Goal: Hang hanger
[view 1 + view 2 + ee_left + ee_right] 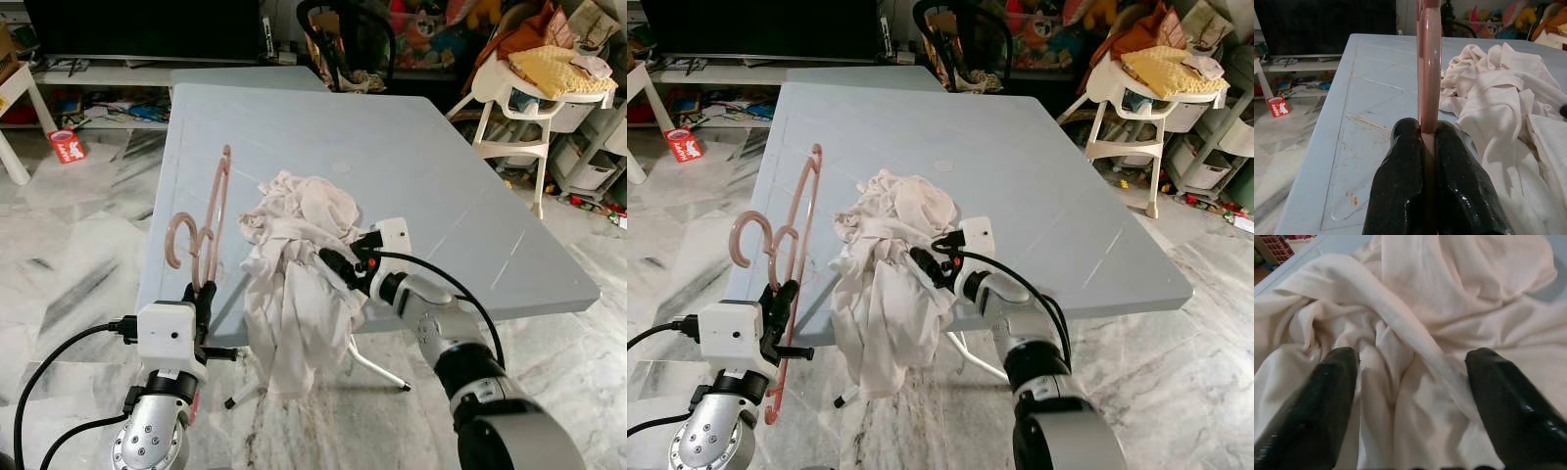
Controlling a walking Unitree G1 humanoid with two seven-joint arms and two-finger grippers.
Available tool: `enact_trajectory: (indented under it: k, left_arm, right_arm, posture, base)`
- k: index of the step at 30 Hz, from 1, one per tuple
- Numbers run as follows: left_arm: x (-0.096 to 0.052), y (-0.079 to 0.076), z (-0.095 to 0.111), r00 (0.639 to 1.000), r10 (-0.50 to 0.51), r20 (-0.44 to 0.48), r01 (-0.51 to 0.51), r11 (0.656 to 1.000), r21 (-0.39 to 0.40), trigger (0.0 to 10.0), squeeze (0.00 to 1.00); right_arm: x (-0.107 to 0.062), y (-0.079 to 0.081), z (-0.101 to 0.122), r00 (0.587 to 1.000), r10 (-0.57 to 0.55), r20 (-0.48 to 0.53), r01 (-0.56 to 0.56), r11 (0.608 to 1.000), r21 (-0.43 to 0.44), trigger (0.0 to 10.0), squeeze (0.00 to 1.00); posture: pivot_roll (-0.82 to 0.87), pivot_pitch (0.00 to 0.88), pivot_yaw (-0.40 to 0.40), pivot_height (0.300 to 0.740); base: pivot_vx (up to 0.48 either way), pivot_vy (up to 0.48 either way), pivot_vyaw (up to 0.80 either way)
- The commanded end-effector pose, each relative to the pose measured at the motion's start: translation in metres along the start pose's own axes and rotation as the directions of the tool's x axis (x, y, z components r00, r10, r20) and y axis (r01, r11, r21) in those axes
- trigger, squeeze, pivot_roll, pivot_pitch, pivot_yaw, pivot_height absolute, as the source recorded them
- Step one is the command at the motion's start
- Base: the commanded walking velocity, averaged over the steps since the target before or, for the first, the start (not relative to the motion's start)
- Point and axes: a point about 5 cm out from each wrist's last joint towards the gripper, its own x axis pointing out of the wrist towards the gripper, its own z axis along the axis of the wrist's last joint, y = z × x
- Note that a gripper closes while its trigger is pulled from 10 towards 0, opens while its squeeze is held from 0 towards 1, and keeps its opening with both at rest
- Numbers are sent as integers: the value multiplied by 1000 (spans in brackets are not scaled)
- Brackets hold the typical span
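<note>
**Hanger clamped, garment waiting**

The left end effector (203,297) is clamped on the hook's base of the pink hanger (208,223), which stands near upright over the near left edge of the grey tabletop (421,166); this probably keeps its hook free and its arm ready to slide into cloth. The right end effector (1413,396) has its fingers spread wide just over the white garment (294,264), likely to pinch a fold. That garment lies crumpled and drapes off the near edge.

Counted: one hanger with a double-looped hook, one garment, two end effectors.
</note>
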Motion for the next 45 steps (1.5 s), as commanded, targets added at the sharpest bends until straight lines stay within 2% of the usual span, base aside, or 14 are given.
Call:
enact_trajectory:
  k: [1, 7, 14, 16, 23, 24, 25, 27, 28, 31, 34, 35, 38, 45]
  left_arm:
    - [-2, -1, -13, 997, -15, -70, 15, 1000, -3, 10000, 0]
    - [-1, -2, -13, 997, -22, -71, 22, 1000, -2, 10000, 0]
    - [-2, -2, -14, 997, -26, -75, 26, 1000, -2, 10000, 0]
    - [-2, -2, -15, 997, -29, -76, 29, 1000, -3, 10000, 0]
    - [0, -3, -14, 997, -33, -72, 33, 999, -4, 10000, 0]
    - [0, -3, -14, 997, -34, -72, 33, 999, -5, 10000, 0]
    - [0, -3, -14, 997, -36, -72, 35, 999, -5, 10000, 0]
    - [0, -4, -14, 997, -37, -72, 37, 999, -5, 10000, 0]
    - [0, -4, -14, 997, -38, -73, 38, 999, -5, 10000, 0]
    - [0, -4, -14, 997, -36, -72, 35, 999, -4, 10000, 0]
    - [-1, -3, -14, 997, -29, -72, 29, 1000, -3, 10000, 0]
    - [-1, -2, -14, 997, -28, -73, 28, 1000, -2, 10000, 0]
    - [-2, -2, -14, 997, -27, -74, 27, 1000, -1, 10000, 0]
    - [-1, -3, -14, 997, -27, -72, 27, 1000, -3, 10000, 0]
  right_arm:
    - [-5, -2, 8, 999, 5, 40, -6, 1000, 13, 10000, 1000]
    - [-8, 2, 16, 996, 46, 81, -49, 998, 35, 10000, 1000]
    - [-29, 13, 19, 979, 203, 24, -203, 979, 13, 10000, 1000]
    - [-35, 20, 13, 959, 283, -31, -283, 959, -19, 10000, 1000]
    - [-34, 21, 2, 975, 212, -71, -218, 970, -105, 10000, 1000]
    - [-34, 25, 0, 973, 215, -80, -222, 969, -109, 10000, 827]
    - [-32, 32, -10, 971, 210, -111, -225, 964, -141, 10000, 0]
    - [-30, 37, -17, 970, 201, -133, -223, 959, -177, 10000, 0]
    - [-28, 39, -24, 976, 167, -142, -197, 952, -234, 10000, 0]
    - [-24, 44, -32, 980, 139, -145, -173, 949, -263, 10000, 0]
    - [-22, 43, -50, 981, 45, -191, -99, 953, -288, 9804, 0]
    - [-22, 43, -52, 980, 39, -196, -94, 955, -281, 0, 0]
    - [-23, 43, -55, 978, 36, -204, -93, 956, -278, 0, 0]
    - [-16, 30, -51, 981, -69, -181, 19, 965, -262, 0, 0]
  posture:
    - [190, 60, -110, 740]
    - [184, 57, -107, 740]
    - [180, 56, -104, 740]
    - [176, 54, -103, 740]
    - [175, 54, -101, 740]
    - [174, 55, -98, 740]
    - [176, 56, -98, 740]
    - [176, 56, -98, 740]
    - [176, 56, -98, 740]
    - [185, 56, -100, 740]
    - [191, 58, -104, 740]
    - [191, 58, -104, 740]
    - [193, 58, -105, 740]
    - [191, 59, -106, 740]
  base:
    - [0, 0, 0]
    - [0, 0, 0]
    - [0, 0, 0]
    - [0, 0, 0]
    - [0, 0, 0]
    - [0, 0, 0]
    - [0, 0, 0]
    - [0, 0, 0]
    - [0, 0, 0]
    - [0, 0, 0]
    - [0, 0, 0]
    - [0, 0, 0]
    - [0, 0, 0]
    - [0, 0, 0]
